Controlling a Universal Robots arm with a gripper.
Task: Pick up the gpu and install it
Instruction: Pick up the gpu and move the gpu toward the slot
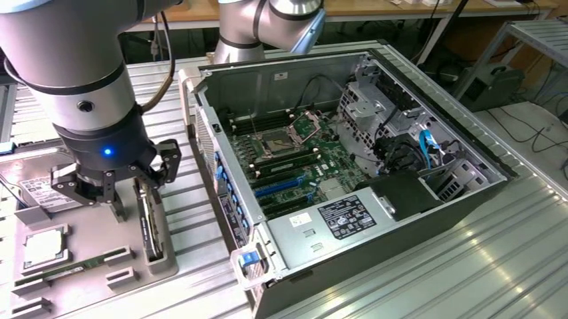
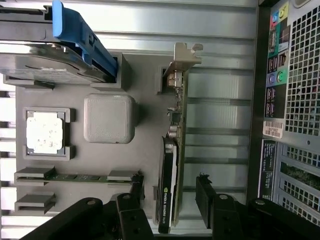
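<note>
A: Item: gpu [image 2: 172, 165], location?
B: On edge, slotted at the grey tray's [image 2: 145, 95] edge nearest the computer case [image 1: 355, 166]. The wrist view adds its silver bracket [image 2: 186, 55].
A: End effector [image 2: 170, 186]?
B: Released; fingers [image 2: 204, 192] straddle the card, gaps both sides.

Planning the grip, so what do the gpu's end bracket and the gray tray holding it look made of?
The end bracket of the gpu: probably bare sheet metal, silver, thin, catching light. The gray tray: likely matte plastic, dull and uniform with rounded moulded pockets.
</note>
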